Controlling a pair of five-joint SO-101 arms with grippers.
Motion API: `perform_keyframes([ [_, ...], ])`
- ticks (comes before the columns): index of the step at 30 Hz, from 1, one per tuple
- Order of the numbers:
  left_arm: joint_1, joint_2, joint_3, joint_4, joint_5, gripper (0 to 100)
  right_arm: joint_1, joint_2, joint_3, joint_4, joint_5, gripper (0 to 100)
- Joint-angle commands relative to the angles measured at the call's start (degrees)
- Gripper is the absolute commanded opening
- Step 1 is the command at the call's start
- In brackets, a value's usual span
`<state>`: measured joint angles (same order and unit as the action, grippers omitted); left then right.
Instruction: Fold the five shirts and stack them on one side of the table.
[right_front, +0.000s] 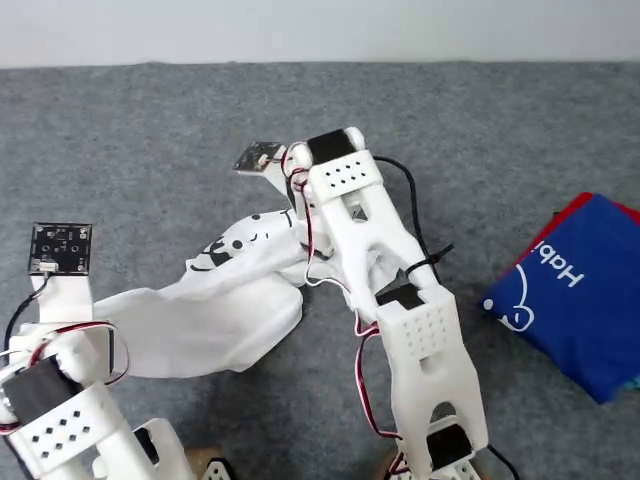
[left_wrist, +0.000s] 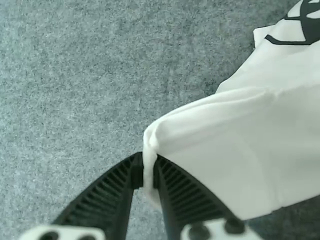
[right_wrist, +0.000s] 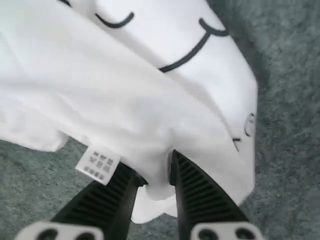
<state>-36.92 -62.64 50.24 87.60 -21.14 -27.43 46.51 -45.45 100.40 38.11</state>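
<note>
The grey carpeted desk (right_front: 150, 130) is partly covered by one crumpled white cloth shirt with black print (right_front: 215, 310); one folded blue shirt (right_front: 580, 290) is laid well apart. A white fold is pinched between the two clenched fingers (left_wrist: 110, 192) of the left gripper (left_wrist: 145, 172), another between those of the right gripper (right_wrist: 152, 175).

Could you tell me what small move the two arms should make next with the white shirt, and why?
Probably draw the left gripper and the right gripper apart to pull the white shirt taut. Each is shut on an edge of it, and the cloth between them lies bunched on the grey table, not flat enough to fold.
</note>
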Motion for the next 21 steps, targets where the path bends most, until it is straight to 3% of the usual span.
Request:
perform_keyframes([
  [1,0.0,-0.7,-0.6,-1.2,0.4,1,-1.7,2.0,-1.1,-0.9,0.4,8.6],
  [7,0.0,-0.7,-0.6,-1.1,0.4,1,-0.8,3.5,-1.1,-4.0,-0.7,3.8],
  [13,0.0,-0.8,-0.9,-1.3,0.4,1,1.5,0.7,-8.2,2.8,-0.7,1.0],
  [21,0.4,-0.7,-10.9,-1.3,0.4,1,6.8,-17.3,-8.2,2.6,2.6,0.9],
])
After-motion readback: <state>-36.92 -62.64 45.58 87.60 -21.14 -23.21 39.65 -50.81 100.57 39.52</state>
